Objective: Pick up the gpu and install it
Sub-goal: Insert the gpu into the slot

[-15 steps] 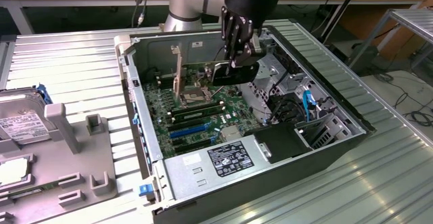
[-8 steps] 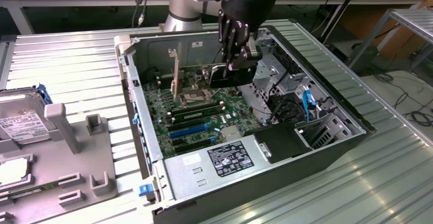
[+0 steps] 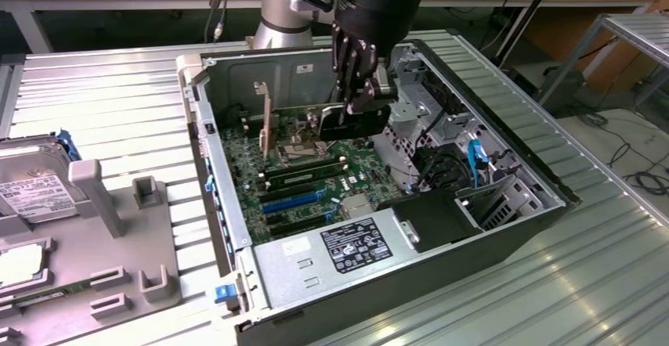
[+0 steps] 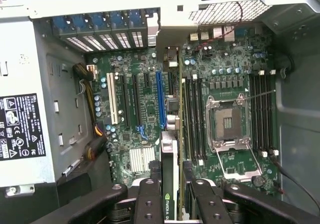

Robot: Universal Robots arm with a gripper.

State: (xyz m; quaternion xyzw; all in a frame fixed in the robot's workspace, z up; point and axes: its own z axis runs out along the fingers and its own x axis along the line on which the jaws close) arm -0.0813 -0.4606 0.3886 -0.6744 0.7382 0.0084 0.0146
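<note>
The gpu (image 3: 345,127) hung edge-down, clamped between the jaws, inside the open computer case (image 3: 439,279) and over the motherboard (image 3: 313,170), with its narrow edge (image 4: 170,169) facing the board's slots. On the counter (image 3: 125,103), at nine o'clock from the case in the exterior view, lay a hard drive (image 3: 31,189).

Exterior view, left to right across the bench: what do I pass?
hard drive → grey parts holder → computer case's near wall → gpu clamped in the gripper → blue cable inside the case
</note>
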